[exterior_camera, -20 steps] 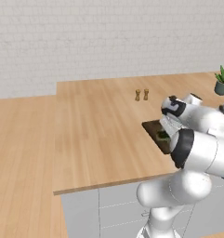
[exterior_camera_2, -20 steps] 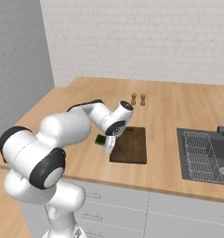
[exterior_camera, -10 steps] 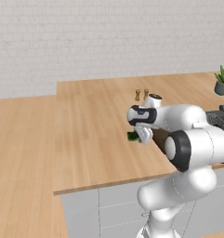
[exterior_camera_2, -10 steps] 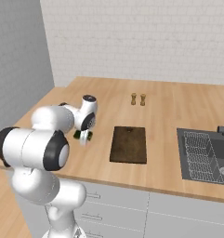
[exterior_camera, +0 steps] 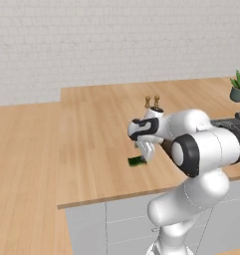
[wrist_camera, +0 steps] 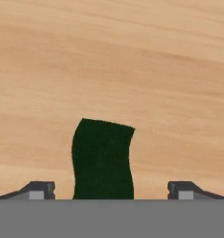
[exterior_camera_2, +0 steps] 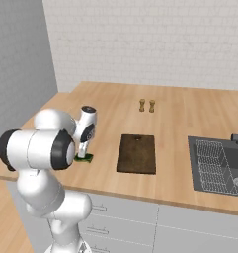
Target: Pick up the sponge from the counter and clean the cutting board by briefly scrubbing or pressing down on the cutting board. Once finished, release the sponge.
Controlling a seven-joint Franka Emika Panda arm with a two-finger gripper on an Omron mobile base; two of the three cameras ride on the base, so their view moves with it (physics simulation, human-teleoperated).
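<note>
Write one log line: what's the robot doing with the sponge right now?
gripper: open | sponge: on counter beside cutting board, between fingertips, not gripped | stage: sponge released

A white painted brick wall (exterior_camera_2: 155, 44) runs behind the wide light wood-plank counter (exterior_camera_2: 189, 113), and a plain grey wall (exterior_camera_2: 19, 59) meets it at the left corner in the right base view. Pale grey cabinet fronts (exterior_camera_2: 140, 227) with slim handles sit under the thin counter edge. A dark sink basin (exterior_camera_2: 217, 165) holding a wire rack is set into the worktop at the right. A small potted green plant (exterior_camera: 238, 85) stands at the far right. The light is even and soft.
</note>
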